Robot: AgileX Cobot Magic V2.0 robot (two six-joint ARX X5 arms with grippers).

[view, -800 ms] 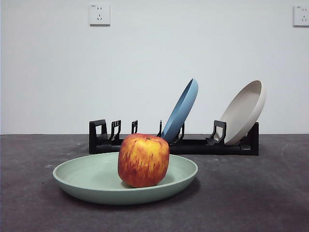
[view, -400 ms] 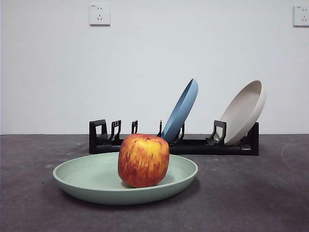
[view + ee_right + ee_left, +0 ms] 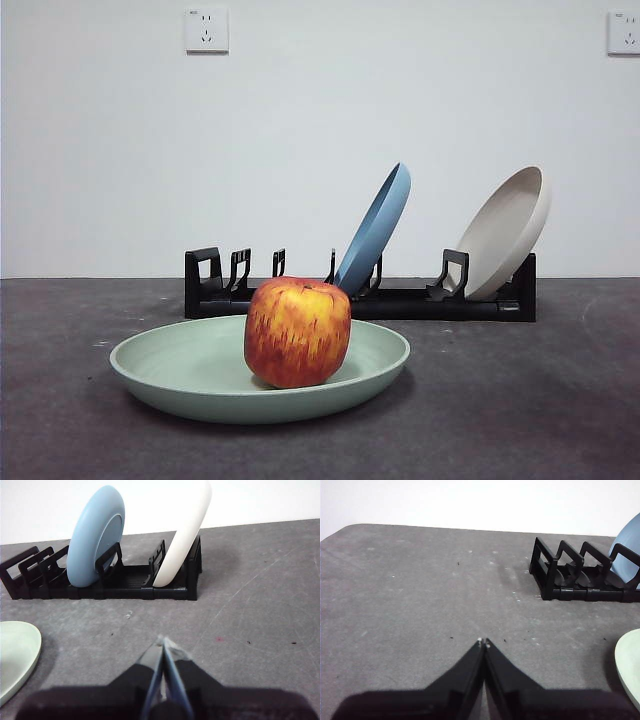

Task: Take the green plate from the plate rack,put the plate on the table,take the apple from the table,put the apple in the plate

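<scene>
the apple (image 3: pixel 297 332) is seated inside the green plate (image 3: pixel 190 375), flat on the table (image 3: pixel 520 400) near the plate rack (image 3: pixel 400 300). bare table is seen around the rim. left gripper (image 3: pixel 484 642) and right gripper (image 3: pixel 161 641) are held pinched together, well apart from it.
</scene>
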